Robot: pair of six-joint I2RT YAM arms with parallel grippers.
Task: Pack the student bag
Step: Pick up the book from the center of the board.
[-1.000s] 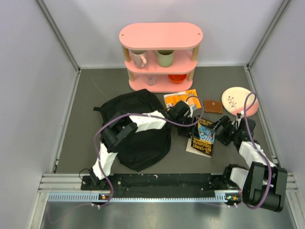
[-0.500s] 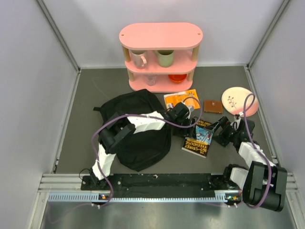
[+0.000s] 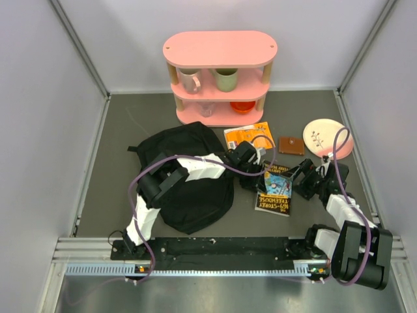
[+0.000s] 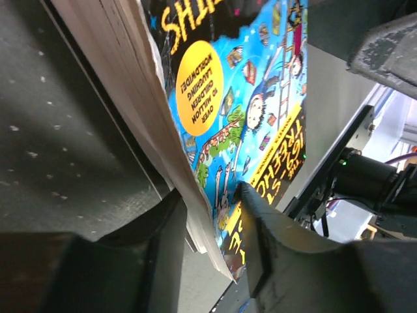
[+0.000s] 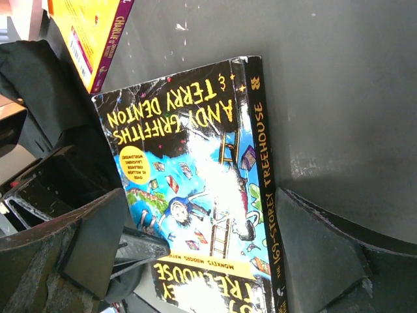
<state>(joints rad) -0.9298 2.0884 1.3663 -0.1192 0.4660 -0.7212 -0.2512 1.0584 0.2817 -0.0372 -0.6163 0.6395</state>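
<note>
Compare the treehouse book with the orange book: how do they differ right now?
The treehouse book has a black and blue cover; the orange book is orange-yellow. The treehouse book's edge is pinched in the left gripper; the orange book lies flat, ungripped, nearer the pink shelf. Both are paperbacks outside the student bag.

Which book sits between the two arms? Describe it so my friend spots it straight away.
Start at the pink shelf at the back, then come forward past the orange book lying before it. Next nearer, right of the black backpack, is the paperback: its blue cartoon cover with black edges and yellow lettering sets it apart from its orange neighbour.
</note>
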